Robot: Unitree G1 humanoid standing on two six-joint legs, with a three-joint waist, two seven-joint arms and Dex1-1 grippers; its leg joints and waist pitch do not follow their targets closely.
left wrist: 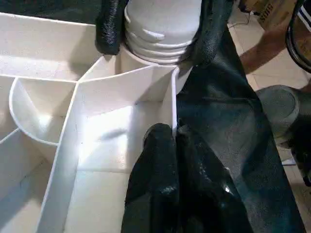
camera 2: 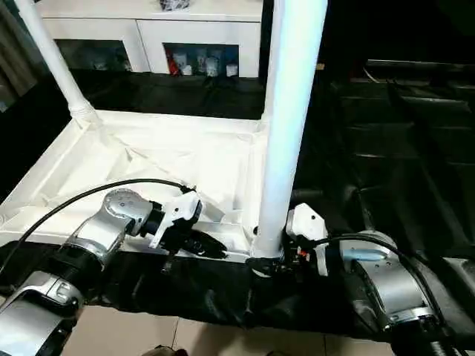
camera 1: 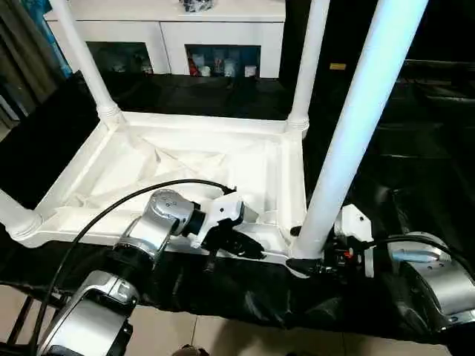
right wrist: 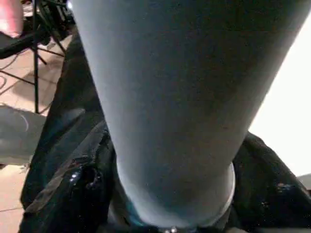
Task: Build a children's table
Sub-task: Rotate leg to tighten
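Observation:
The white table top [camera 1: 185, 167] lies ribbed side up on a black cloth. A leg stands in each corner socket: far left [camera 1: 82, 59], far right [camera 1: 308, 67], near left [camera 1: 15, 215] and near right [camera 1: 356, 126]. My left gripper [camera 1: 249, 248] is at the near rim, just left of the near right leg, its fingers [left wrist: 160, 160] pinched shut on the thin rim wall [left wrist: 171, 97]. My right gripper [camera 1: 304, 263] is at the foot of that near right leg [right wrist: 170, 97]. Its two black fingers [left wrist: 108, 29] press the leg's ringed base [left wrist: 160, 29] from both sides.
A white cabinet [camera 1: 171, 33] with glass doors stands behind the table. The black cloth [camera 1: 237, 297] hangs over the near edge above tiled floor. A black cable [camera 1: 111, 208] loops over my left forearm. A person's shoe [left wrist: 277, 111] and arm [left wrist: 262, 48] are beside the cloth.

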